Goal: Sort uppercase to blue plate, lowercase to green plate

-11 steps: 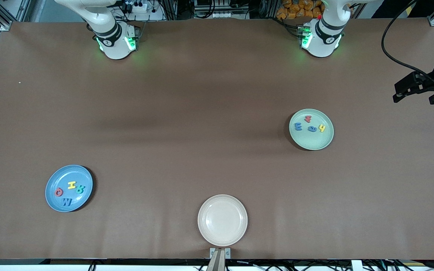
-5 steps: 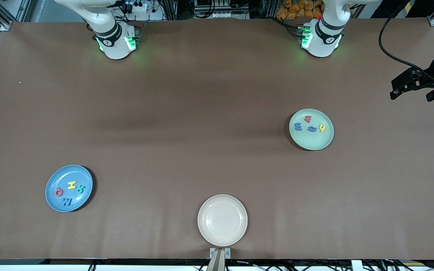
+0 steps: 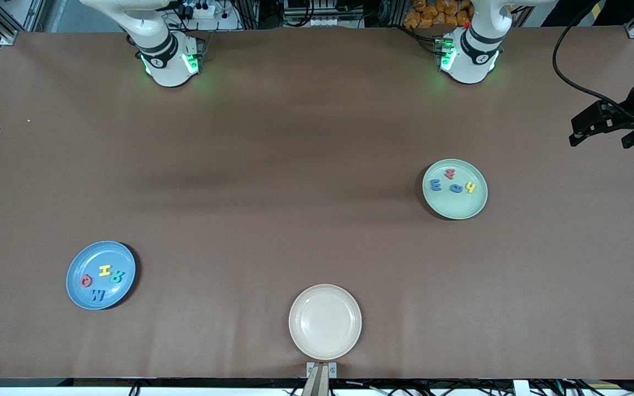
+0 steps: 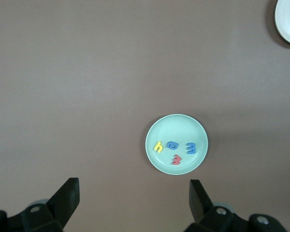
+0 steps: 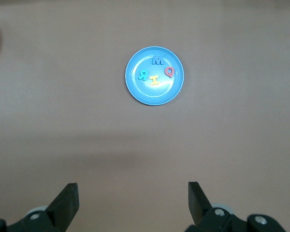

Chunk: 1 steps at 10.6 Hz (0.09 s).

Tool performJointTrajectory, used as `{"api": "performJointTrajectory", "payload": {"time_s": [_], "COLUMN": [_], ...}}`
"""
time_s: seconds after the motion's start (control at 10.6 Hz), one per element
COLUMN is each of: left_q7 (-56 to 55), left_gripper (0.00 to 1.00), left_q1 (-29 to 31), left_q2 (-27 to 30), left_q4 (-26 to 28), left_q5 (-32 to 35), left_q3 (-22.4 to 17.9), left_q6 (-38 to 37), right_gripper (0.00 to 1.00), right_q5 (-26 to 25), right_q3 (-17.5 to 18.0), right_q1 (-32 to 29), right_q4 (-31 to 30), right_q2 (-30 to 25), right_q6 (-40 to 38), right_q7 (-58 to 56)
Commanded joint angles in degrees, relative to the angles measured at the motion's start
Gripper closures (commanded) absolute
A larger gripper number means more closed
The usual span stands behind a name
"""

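Since the earlier frames, only the left gripper (image 3: 597,129) has shifted, slightly sideways over the table's edge at the left arm's end; both arms appear retracted because sorting looks complete. Its fingers (image 4: 67,198) stand wide and empty, as do those of the right gripper (image 5: 133,203). The blue plate (image 3: 77,294), near the front edge toward the right arm's end, holds the uppercase letters (image 3: 102,278). The green plate (image 3: 454,209) holds the lowercase letters (image 3: 452,185). The cream-white plate (image 3: 325,322) is empty.

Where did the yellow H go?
The yellow H lies on the blue plate, toward the right arm's end of the table, between the red Q and the teal R.
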State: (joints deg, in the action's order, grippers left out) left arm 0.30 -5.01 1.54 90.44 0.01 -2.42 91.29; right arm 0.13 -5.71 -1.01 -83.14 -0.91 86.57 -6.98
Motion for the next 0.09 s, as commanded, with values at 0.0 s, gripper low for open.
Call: {"api": "performJointTrajectory", "payload": {"time_s": [0.0], "left_q7": [-0.6], "left_gripper": [0.0], "left_q1": [2.6], "left_q2": [1.1], "left_q4": [1.5], "left_q5": [-1.2], "left_q3": [2.2], "left_q6": [1.0], "right_gripper": [0.0], "right_q5": [0.6], "right_q3": [0.6], "right_q1": [-0.7], "right_q4": [0.0], "right_q2": [-0.8], "right_q6": [-0.8], "right_q7": [1.0]}}
